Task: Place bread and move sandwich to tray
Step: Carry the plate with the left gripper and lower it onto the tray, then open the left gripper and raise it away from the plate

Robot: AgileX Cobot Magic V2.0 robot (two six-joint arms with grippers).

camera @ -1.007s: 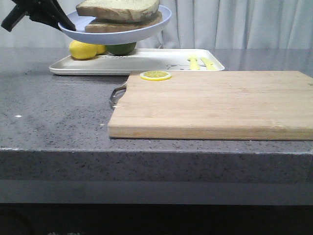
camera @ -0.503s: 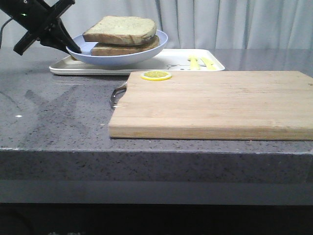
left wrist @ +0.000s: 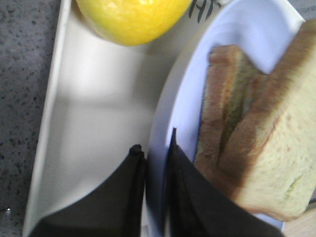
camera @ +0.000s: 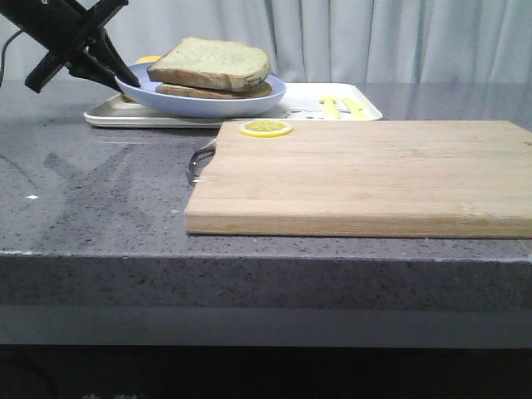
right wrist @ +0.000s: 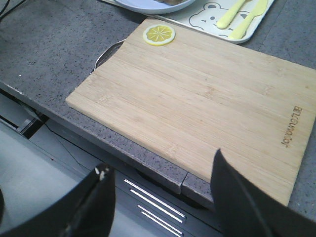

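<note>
The pale-blue plate [camera: 199,98] carries the sandwich, with the thick pale bread slice [camera: 214,65] lying on top of the lower slice. The egg is hidden between them. My left gripper [camera: 125,81] is shut on the plate's left rim. In the left wrist view my left gripper [left wrist: 154,148] pinches the plate rim [left wrist: 247,29], with the bread [left wrist: 276,128] beside it. The plate sits low at the left of the white tray [camera: 291,104]; I cannot tell whether it touches. My right gripper [right wrist: 160,168] is open and empty over the table's front edge.
A yellow lemon [left wrist: 131,17] lies on the tray [left wrist: 98,113] behind the plate. A yellow fork and knife [camera: 341,105] lie at the tray's right end. A wooden cutting board [camera: 357,174] with a lemon slice [camera: 265,128] fills the table's front right.
My left gripper has brought the plate with the sandwich down from high above the tray to the tray's left part. The right arm has not moved.
</note>
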